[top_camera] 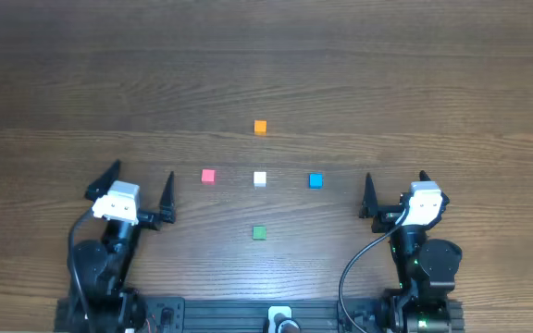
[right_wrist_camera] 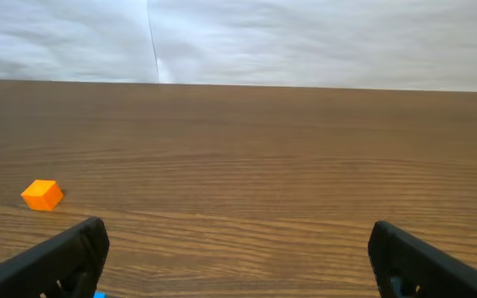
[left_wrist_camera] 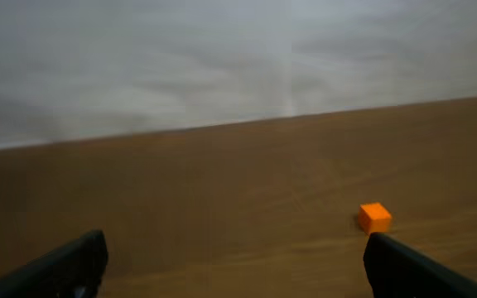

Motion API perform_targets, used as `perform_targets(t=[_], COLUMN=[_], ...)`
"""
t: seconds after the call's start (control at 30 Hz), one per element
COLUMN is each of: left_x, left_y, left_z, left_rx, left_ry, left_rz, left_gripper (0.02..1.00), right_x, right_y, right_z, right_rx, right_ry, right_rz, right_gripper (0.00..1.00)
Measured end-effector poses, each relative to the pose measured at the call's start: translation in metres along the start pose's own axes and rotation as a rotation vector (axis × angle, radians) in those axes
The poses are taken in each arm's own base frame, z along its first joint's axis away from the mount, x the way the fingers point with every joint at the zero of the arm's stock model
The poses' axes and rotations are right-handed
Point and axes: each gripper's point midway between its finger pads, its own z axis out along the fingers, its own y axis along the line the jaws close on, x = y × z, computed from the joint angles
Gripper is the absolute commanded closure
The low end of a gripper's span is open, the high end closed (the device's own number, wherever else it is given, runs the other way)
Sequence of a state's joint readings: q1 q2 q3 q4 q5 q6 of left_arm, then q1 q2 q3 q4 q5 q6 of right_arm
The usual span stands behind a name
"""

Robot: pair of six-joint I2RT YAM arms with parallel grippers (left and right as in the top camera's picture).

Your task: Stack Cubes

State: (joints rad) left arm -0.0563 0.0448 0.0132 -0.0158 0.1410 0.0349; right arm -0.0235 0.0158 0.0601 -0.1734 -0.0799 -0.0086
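Five small cubes lie on the wooden table in the top view: an orange cube [top_camera: 260,127] farthest back, a pink cube [top_camera: 208,175], a white cube [top_camera: 260,178] and a blue cube [top_camera: 316,180] in a row, and a green cube [top_camera: 258,233] nearest the arms. My left gripper [top_camera: 140,192] stands open to the left of the pink cube, holding nothing. My right gripper [top_camera: 395,191] stands open to the right of the blue cube, also holding nothing. The orange cube [left_wrist_camera: 374,218] lies ahead in the left wrist view, and the orange cube [right_wrist_camera: 42,194] lies off to one side in the right wrist view.
The wooden table [top_camera: 266,65] stretches wide behind the cubes. A pale wall [right_wrist_camera: 305,41] rises beyond the table's far edge. The black base rail [top_camera: 266,314] of both arms runs along the near edge.
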Motion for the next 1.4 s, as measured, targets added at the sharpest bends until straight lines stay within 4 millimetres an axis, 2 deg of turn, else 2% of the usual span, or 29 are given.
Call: perform_targets(t=[0.2,0.3,0.33,0.43,0.63,0.87,1.17,1.4], left_x=[0.014,0.002,-0.01,-0.008,0.024,0.061,0.123,0.15], left_y=[-0.01,-0.018,-0.022,-0.034,-0.051,-0.075,-0.087,-0.096], left_z=[0.012,0.024,0.035,0.052,0.075,0.091,0.085,0.077], left_rx=[0.057,0.102,0.125,0.155,0.127,0.082,-0.017,-0.054], left_ry=[0.179,0.289,0.34,0.529,0.889,1.117,1.299,1.366], left_rz=[-0.11,-0.18,-0.217,-0.282,-0.356,-0.322,-0.265,-0.192], left_gripper=[0.023,0.02,0.02,0.023,0.023,0.045,0.038,0.086], right_x=[0.0,0.0,0.0,0.0,0.0,0.0,0.0,0.0], right_y=[-0.001,-0.001,-0.001,-0.001,-0.001,-0.001,-0.001,-0.001], right_z=[0.0,0.0,0.0,0.0,0.0,0.0,0.0,0.0], right_rx=[0.003,0.003,0.003,0.003,0.003,0.003,0.003,0.003], right_ry=[-0.002,-0.002,-0.002,-0.003,-0.004,-0.003,-0.003,-0.003], right_rz=[-0.001,0.0,0.0,0.0,0.0,0.0,0.0,0.0], right_gripper=[0.009,0.009,0.007,0.009,0.007,0.009,0.009,0.007])
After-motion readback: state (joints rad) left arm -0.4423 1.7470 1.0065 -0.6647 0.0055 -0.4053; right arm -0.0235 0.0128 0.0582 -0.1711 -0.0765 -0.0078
